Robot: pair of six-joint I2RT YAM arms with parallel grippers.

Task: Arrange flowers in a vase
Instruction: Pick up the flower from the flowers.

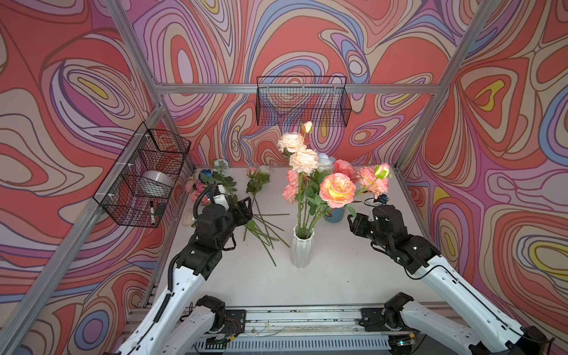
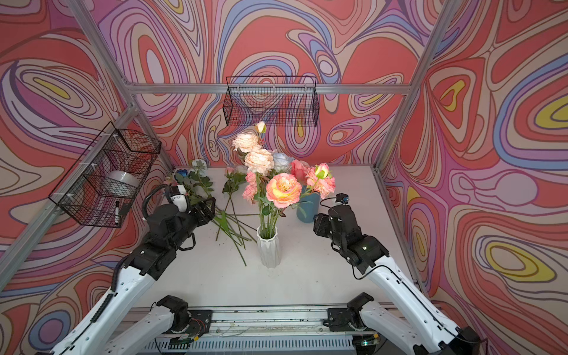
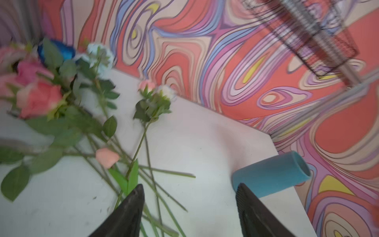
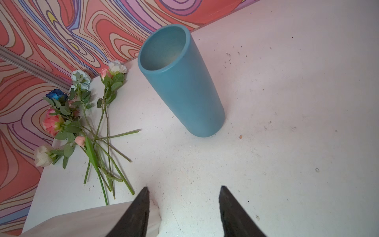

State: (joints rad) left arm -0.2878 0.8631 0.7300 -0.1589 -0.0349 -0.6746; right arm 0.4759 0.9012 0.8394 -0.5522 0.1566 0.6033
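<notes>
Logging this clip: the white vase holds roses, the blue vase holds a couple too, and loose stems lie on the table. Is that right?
Not quite. The blue vase is empty: the right wrist view looks into its open mouth and shows no stems. The white vase does hold roses, and loose stems lie on the table.

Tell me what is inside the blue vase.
Nothing shows inside the blue vase: the right wrist view looks into its mouth and finds bare wall, no stems. Its near wall hides the very bottom.
</notes>
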